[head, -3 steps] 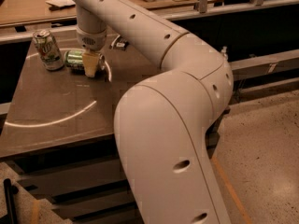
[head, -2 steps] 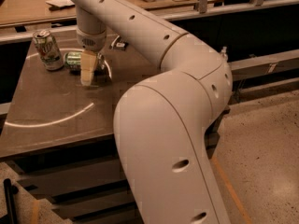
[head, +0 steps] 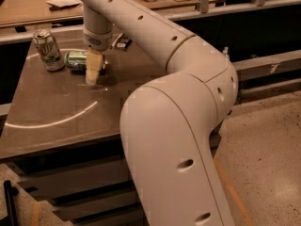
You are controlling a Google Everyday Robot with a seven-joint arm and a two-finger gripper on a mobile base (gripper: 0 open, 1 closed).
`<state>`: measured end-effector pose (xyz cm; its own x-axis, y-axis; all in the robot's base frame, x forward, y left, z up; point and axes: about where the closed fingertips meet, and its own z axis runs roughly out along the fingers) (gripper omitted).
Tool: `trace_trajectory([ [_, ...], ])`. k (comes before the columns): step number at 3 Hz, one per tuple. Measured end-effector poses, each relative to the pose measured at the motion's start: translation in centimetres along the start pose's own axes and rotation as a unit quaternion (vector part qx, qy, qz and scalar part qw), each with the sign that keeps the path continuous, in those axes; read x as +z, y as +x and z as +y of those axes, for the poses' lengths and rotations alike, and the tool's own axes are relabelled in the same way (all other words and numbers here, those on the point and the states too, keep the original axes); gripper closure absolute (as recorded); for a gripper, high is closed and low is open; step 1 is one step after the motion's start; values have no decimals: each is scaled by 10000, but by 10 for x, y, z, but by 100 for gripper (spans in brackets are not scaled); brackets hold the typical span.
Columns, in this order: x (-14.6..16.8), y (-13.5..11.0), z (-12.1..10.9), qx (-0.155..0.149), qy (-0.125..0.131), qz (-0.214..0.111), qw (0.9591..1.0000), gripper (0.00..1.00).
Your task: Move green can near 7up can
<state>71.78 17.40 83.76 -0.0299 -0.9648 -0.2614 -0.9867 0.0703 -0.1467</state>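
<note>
Tabletop (head: 56, 112): gripper (head: 92, 76) lowered beside green can (head: 75, 59); 7up can (head: 48, 48) near.

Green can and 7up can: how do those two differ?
The 7up can stands upright; the green can lies on its side. The 7up can is white and green with a logo; the green can is shiny green. The gripper points down at the green can's far end, away from the 7up can. Both are drink cans on the table.

Robot lab (cluttered workbench (head: 28, 8), jaws over table (head: 56, 109)).
</note>
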Motion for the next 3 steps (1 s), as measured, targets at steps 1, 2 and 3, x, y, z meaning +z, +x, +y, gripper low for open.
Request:
trace_trajectory([
  [1,-12,13,0,1,11,-260,9997,0],
  [2,-50,53,10,75,160,-632,9978,0],
  [3,-50,53,10,75,160,-632,9978,0],
])
